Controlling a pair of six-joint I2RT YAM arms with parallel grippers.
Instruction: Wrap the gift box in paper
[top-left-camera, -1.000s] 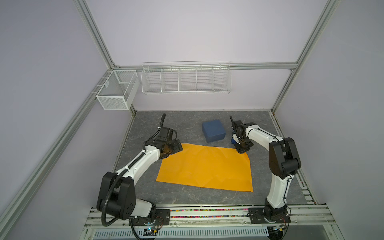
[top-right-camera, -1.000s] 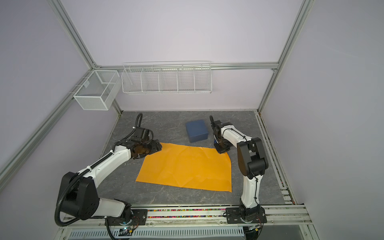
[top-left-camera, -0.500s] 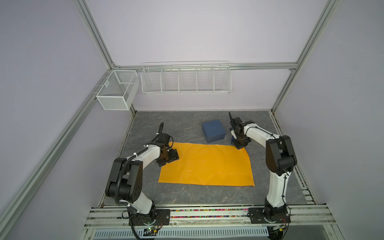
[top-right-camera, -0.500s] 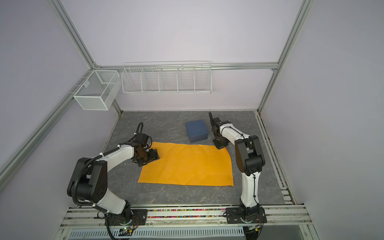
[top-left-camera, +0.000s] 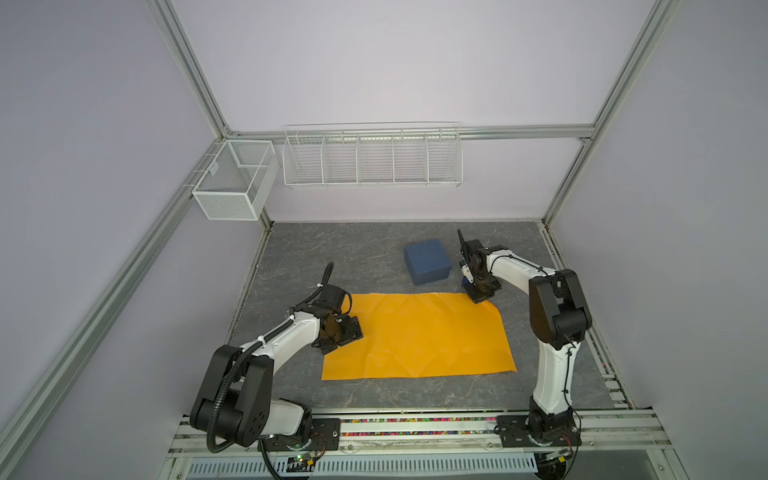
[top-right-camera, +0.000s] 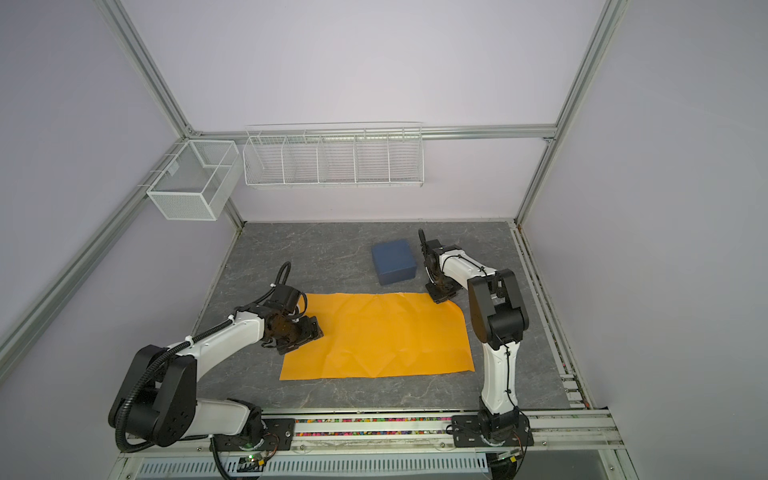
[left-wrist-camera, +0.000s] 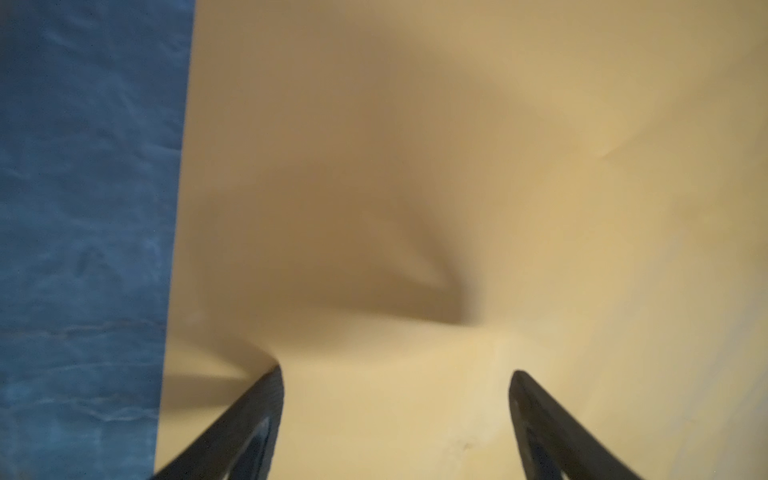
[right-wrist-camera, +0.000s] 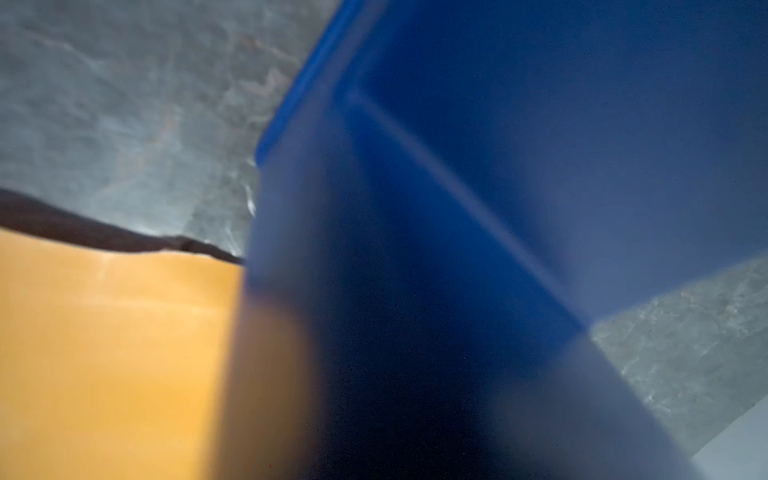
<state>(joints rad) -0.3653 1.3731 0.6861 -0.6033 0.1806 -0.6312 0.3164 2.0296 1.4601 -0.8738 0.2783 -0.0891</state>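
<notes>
**A:** How are the fingers (left-wrist-camera: 266, 399) of the left gripper (left-wrist-camera: 397, 376) sitting?

**B:** They are gaping wide over the left edge of the one orange paper sheet (top-left-camera: 415, 336). The right gripper (top-left-camera: 478, 296) is sitting closed at its far right corner.

**A:** Closed on what?

**B:** I cannot tell. Its wrist view is showing a bright blue plastic item (right-wrist-camera: 457, 208) up close. One navy gift box (top-left-camera: 427, 262) is lying just beyond the sheet.

Blurred blue object (right-wrist-camera: 457, 249) (very close) hides part of the paper (right-wrist-camera: 104, 353).

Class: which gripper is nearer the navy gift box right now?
Right. The right gripper sits just beside the gift box, at the far corner of the paper. The left gripper is at the paper's opposite edge, well away from the box.
</notes>
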